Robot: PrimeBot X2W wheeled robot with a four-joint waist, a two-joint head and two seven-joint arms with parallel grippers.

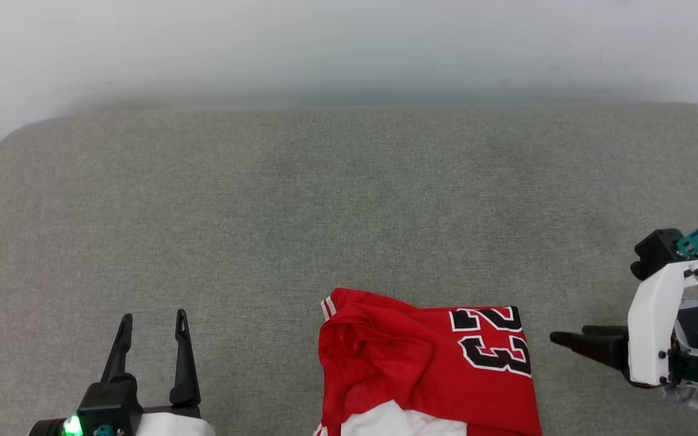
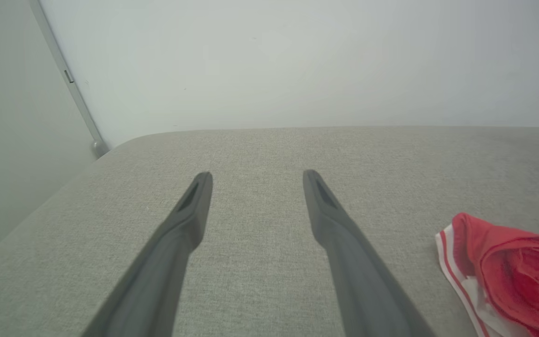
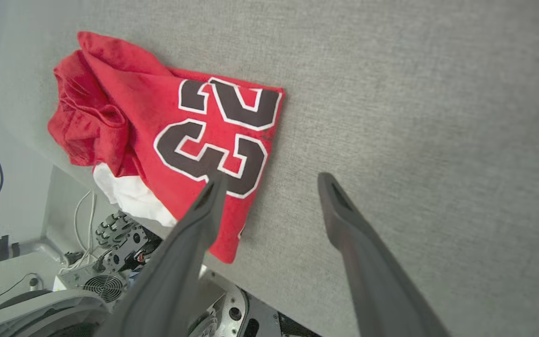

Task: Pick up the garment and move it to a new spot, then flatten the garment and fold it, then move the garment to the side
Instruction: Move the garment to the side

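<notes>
Lying at the near edge of the grey fabric-covered worktop [image 1: 349,200], the red T-shirt [image 1: 428,369] is folded into a rough rectangle, a little right of the middle in the head view. Its right part is flat and carries a black number 23 [image 1: 491,342] with a white outline. Its left part is bunched and wrinkled, and a thin red-and-white stripe trim [image 1: 326,307] shows at the far left corner. A white piece of the shirt [image 1: 397,421] shows at the near side, at the bottom edge of that view.

The left pincer [image 1: 153,315] stands at the lower left, well apart from the T-shirt. Its two dark fingers are spread with bare worktop between them, and it holds nothing. In the left wrist view the same pincer [image 2: 257,174] points across the worktop to a pale wall [image 2: 297,61], and the T-shirt [image 2: 508,271] lies to its right.

The right pincer [image 1: 567,334] is just to the right of the T-shirt, with its fingers pointing toward the shirt and a strip of grey fabric between them. It is also open and empty. In the right wrist view this pincer [image 3: 272,179] hangs over the right edge of the T-shirt [image 3: 157,126]. One finger [image 3: 204,210] lies across the number in that view, but I cannot tell there if it touches the cloth.
</notes>
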